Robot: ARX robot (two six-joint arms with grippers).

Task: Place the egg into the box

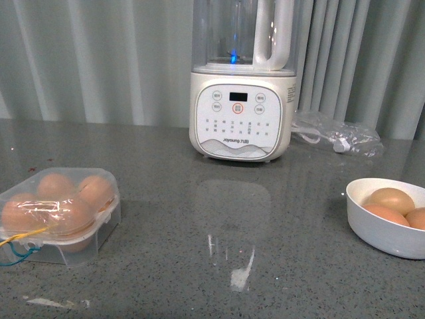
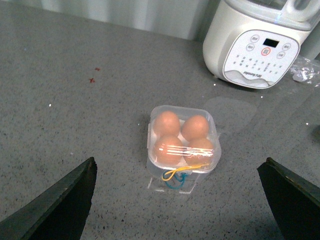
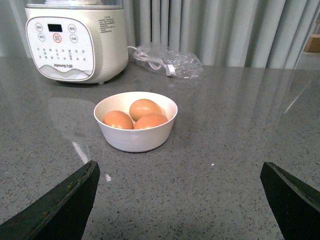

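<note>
The clear egg box (image 1: 99,229) sits at the table's left with its domed lid down over several brown eggs (image 1: 56,185); a blue-yellow cord hangs at its front. In the left wrist view the box (image 2: 155,150) lies on the table beyond my open, empty left gripper (image 2: 179,167), apart from both fingers. A white bowl (image 1: 375,229) at the right holds three brown eggs (image 1: 392,199). In the right wrist view the bowl (image 3: 135,141) with its eggs (image 3: 145,108) stands beyond my open, empty right gripper (image 3: 178,166). Neither gripper shows in the front view.
A white blender (image 1: 242,113) stands at the back centre of the grey stone table (image 1: 219,226). A clear plastic bag with a cable (image 1: 339,133) lies to its right. Grey curtains hang behind.
</note>
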